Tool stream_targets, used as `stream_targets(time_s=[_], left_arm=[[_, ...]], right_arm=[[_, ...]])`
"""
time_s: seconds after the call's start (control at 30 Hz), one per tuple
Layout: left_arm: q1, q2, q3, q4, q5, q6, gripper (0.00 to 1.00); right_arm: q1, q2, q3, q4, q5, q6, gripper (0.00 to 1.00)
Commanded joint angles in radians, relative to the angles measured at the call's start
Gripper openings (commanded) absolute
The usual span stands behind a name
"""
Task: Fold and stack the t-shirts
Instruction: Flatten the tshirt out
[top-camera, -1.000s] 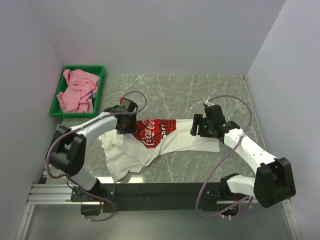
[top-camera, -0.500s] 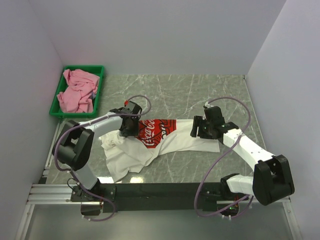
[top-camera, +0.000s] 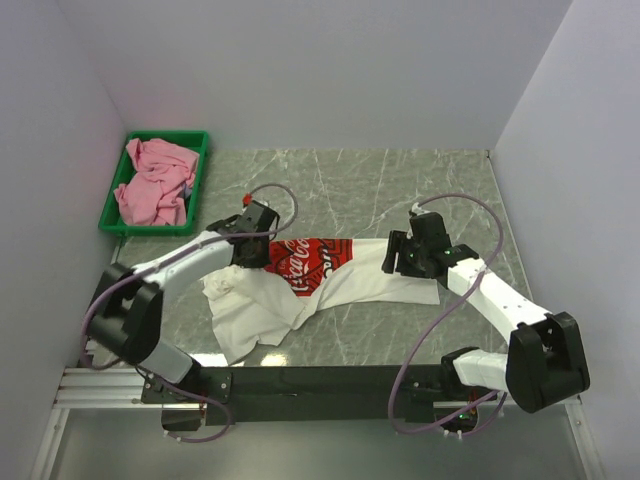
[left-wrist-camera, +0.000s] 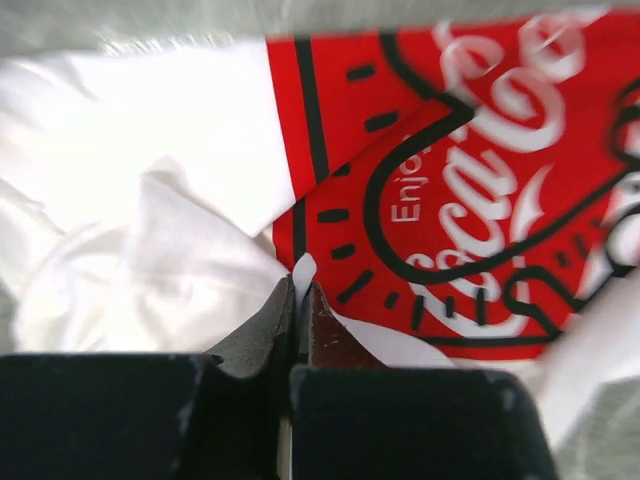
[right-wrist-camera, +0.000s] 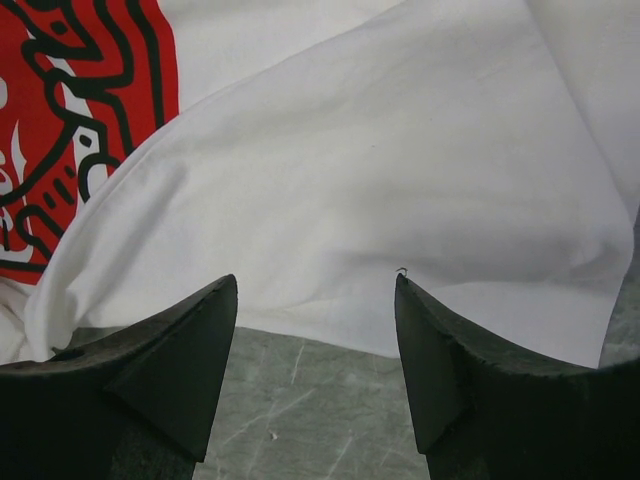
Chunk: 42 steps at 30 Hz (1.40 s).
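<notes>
My left fingers have snapped shut since a second ago, pinching a fold of the white t-shirt at the left edge of its red graphic; the shirt lies rumpled on the desk. My right fingers hang spread and empty over plain cloth right of that graphic. I should draw the pinched fold outward gently, keeping it taut, without dragging the whole shirt.

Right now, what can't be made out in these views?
- Left wrist: how much white shirt the shut left gripper has pinched; its fingers cover the fold.
- Top: both grippers' fingertips, hidden under their own bodies.
- Right wrist: whether the open right gripper touches the shirt.
- Top: a bluish bit beside the pink shirt in the tray, too small.
</notes>
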Motion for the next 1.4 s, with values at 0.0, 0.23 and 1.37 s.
stream_targets(time_s=[0.0,0.23,1.37], left_arm=[[-0.005,-0.165,0.035,0.005,-0.074,-0.016,0.01],[-0.003,-0.385,-0.053,0.054,-0.149,-0.028,0.01],[0.077,-0.603,-0.22,0.206,-0.262,0.033,0.01]], right_arm=[[-0.012,-0.055,0.015,0.019,0.061,0.033,0.7],[-0.076,-0.069,0.027,0.001,0.139,0.114,0.67],[-0.183,0.508,0.434,-0.002,0.122,0.021,0.59]])
